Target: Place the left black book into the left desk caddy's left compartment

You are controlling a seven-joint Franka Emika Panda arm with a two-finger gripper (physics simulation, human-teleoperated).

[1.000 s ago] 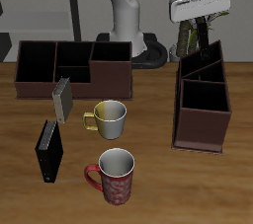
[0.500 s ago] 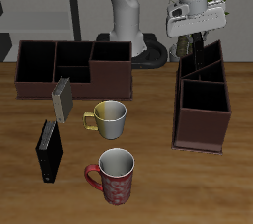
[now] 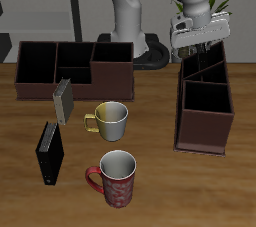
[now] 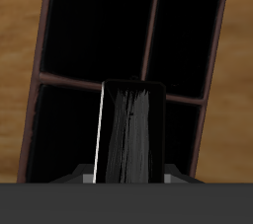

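Note:
My gripper [image 3: 198, 51] is shut on the left black book [image 4: 130, 134] and holds it upright just above the back end of the left desk caddy [image 3: 204, 139]. In the wrist view the book's dark cover hangs over the caddy's dark compartments, which are split by brown dividers [image 4: 153, 31]. In the exterior view the book is hard to tell apart from the dark caddy behind it. I cannot tell whether its lower edge is inside a compartment.
A second black book [image 3: 47, 152] stands near the table's front edge. A grey book [image 3: 63, 99] leans in front of the other desk caddy [image 3: 75, 83] at the back. A white mug [image 3: 111, 120] with a yellow handle and a red patterned mug [image 3: 117, 177] stand mid-table.
My gripper has come down with the black book, from high above the caddy to just over its back end. Nothing on the table has moved.

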